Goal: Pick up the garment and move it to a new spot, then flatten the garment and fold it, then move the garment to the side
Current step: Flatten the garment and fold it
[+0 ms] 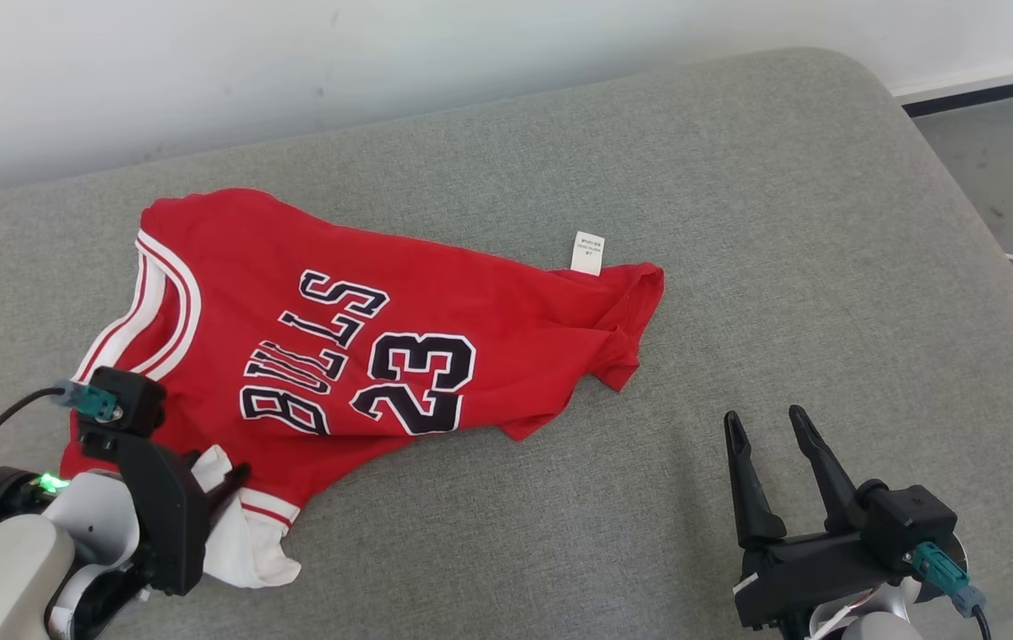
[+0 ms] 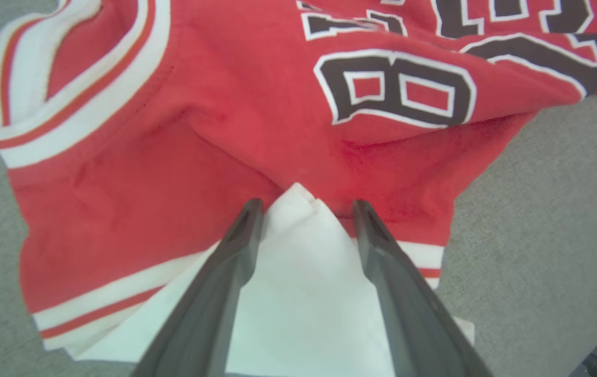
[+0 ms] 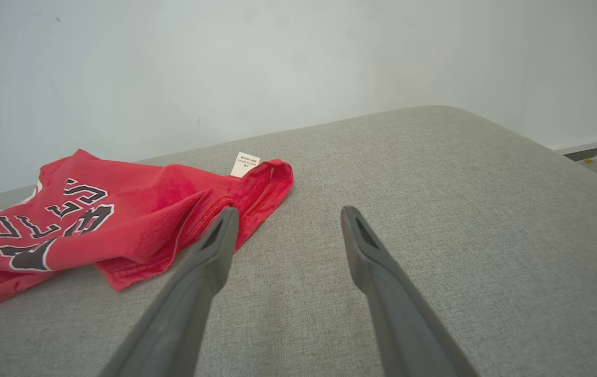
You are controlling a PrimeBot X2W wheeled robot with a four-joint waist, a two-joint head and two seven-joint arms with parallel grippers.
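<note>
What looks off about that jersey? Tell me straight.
The red jersey lies rumpled and skewed on the grey cushion, its care tag sticking out at the far edge. White fabric bunches out of its near corner, inside the open left claw.

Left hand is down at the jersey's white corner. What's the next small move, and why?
Probably close the left hand on the white cloth: its fingers stand apart on either side of that fold at the near corner of the red jersey, so a pinch should catch it. The right hand is open over the bare grey cushion, clear of the jersey.
</note>
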